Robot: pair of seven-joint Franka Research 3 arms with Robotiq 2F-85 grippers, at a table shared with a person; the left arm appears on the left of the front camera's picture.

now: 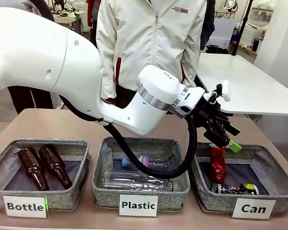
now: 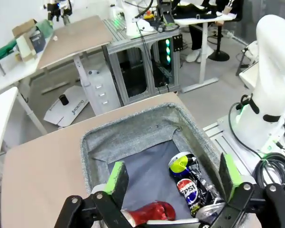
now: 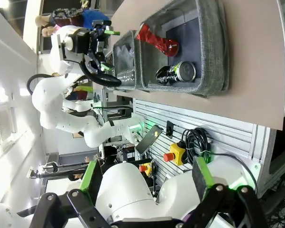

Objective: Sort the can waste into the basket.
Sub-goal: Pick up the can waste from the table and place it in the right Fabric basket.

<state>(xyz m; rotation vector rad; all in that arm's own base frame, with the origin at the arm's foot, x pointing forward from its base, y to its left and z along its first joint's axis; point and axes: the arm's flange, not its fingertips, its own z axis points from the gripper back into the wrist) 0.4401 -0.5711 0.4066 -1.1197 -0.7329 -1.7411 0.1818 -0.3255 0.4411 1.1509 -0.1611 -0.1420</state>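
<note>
The left pincer [image 2: 170, 180] stands open above the basket [image 2: 133, 130], the red can [image 2: 149, 213] drops inside beside the dark can [image 2: 187, 183]; next I would only lift the arm away.

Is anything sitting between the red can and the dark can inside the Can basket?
No. In the left wrist view, only bare dark lining separates the red can from the dark can in the Can basket.
</note>
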